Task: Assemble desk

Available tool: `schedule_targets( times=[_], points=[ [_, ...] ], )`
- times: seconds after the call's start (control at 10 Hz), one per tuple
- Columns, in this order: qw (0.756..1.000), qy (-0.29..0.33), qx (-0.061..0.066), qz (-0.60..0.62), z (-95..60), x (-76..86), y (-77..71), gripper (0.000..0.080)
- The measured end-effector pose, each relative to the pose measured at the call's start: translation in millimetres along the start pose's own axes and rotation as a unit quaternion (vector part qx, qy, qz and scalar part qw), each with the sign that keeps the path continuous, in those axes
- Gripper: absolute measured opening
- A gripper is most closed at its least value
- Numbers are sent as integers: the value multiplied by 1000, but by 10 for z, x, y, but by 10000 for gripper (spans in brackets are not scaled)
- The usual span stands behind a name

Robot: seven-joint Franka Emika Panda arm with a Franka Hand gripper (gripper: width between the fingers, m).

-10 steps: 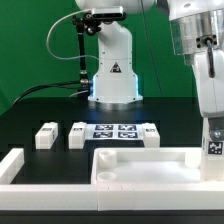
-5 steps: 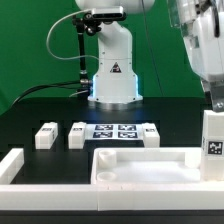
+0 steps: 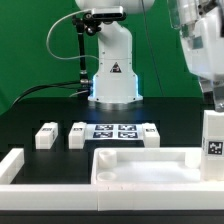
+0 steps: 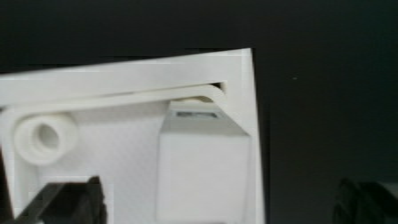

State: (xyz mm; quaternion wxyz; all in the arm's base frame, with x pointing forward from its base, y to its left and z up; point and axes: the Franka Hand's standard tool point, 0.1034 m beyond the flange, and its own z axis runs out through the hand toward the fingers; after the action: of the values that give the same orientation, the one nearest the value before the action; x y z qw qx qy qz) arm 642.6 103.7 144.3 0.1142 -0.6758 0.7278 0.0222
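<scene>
Our pincer has moved up — we see it wide open, empty — above the leg standing on the desk panel.

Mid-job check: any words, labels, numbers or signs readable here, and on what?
No words or numbers are readable.
Triangular warning sign on the arm's base: its symbol is too small to read.
Black-and-white square tags on the marker board and the upright desk leg: patterns, no text.
Wrist view: nothing written.
</scene>
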Motion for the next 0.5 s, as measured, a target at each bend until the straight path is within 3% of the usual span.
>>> schedule_targets(
  times=[0.3, 0.5],
  points=[
    [991, 5, 6, -137, -116, 118, 301, 648],
    [981, 4, -2, -193, -114, -6, 442, 648]
  ],
)
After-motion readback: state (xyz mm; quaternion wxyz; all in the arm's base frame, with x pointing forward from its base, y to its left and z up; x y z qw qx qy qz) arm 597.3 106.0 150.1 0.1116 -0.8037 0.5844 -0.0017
